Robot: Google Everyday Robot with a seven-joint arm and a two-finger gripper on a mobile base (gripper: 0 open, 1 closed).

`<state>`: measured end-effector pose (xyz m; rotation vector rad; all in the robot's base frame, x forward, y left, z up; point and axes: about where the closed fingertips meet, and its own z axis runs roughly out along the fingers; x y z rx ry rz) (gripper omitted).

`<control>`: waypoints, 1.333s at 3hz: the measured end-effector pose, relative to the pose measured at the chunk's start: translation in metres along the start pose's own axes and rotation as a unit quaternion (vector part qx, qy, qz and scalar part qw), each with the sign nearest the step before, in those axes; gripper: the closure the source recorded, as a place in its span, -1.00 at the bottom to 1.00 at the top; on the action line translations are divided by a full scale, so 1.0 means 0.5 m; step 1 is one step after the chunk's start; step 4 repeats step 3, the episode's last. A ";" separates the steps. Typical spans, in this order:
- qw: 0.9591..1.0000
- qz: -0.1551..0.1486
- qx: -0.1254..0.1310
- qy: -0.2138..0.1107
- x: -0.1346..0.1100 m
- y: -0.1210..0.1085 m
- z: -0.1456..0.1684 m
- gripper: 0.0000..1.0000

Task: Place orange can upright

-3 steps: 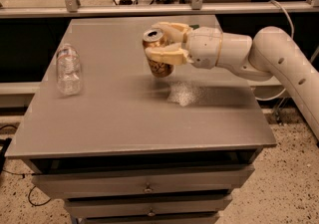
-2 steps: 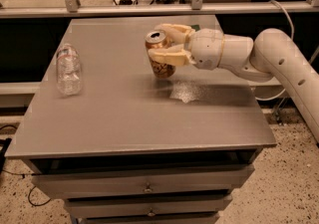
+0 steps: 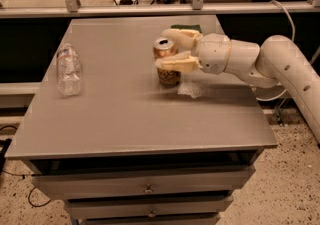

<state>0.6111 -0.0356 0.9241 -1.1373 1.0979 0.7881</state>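
Note:
The orange can (image 3: pixel 167 71) is shiny orange-copper with a silver top. It stands upright near the middle of the grey table (image 3: pixel 125 119), its base at or just above the surface. My gripper (image 3: pixel 170 49) reaches in from the right with its pale fingers (image 3: pixel 176 63) open around the can's upper half, one in front and one behind. The white arm (image 3: pixel 280 64) runs off to the right.
A clear plastic water bottle (image 3: pixel 68 69) stands at the table's left side. A green flat item (image 3: pixel 186 27) lies behind the gripper near the far edge. A pale shiny patch (image 3: pixel 191 89) lies right of the can. Drawers sit below the tabletop.
The gripper has carried the can down and slightly right, so its base is now at the table surface. The bottle has not moved.

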 end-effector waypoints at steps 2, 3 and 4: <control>0.998 -0.039 0.038 0.026 -0.044 -0.012 -0.077 -1.00; 0.993 -0.077 0.072 0.045 -0.117 -0.015 -0.137 -1.00; 0.993 -0.077 0.072 0.045 -0.117 -0.015 -0.137 -1.00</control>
